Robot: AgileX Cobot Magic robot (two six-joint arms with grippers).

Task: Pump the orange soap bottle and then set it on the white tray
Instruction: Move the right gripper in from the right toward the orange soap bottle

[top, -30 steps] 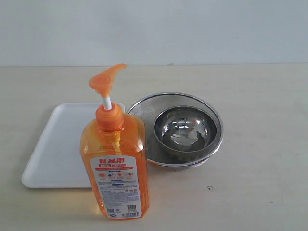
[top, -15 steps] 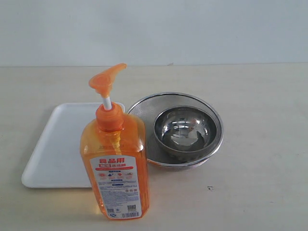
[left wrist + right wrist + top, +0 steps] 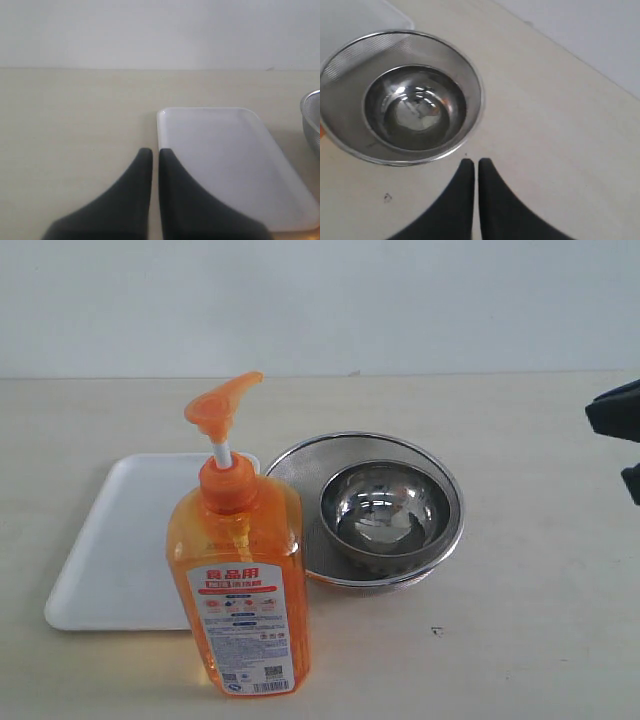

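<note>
left fingers (image 3: 134,187) closed together, empty; right fingers (image 3: 462,192) closed too

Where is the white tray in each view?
Exterior: tray left of centre, partly behind the bottle.
Left wrist: tray lies just ahead of the left pincer.
Right wrist: only a tray corner shows, beyond the strainer.
Shared landmark: the strainer, beside the tray in all three views.
</note>
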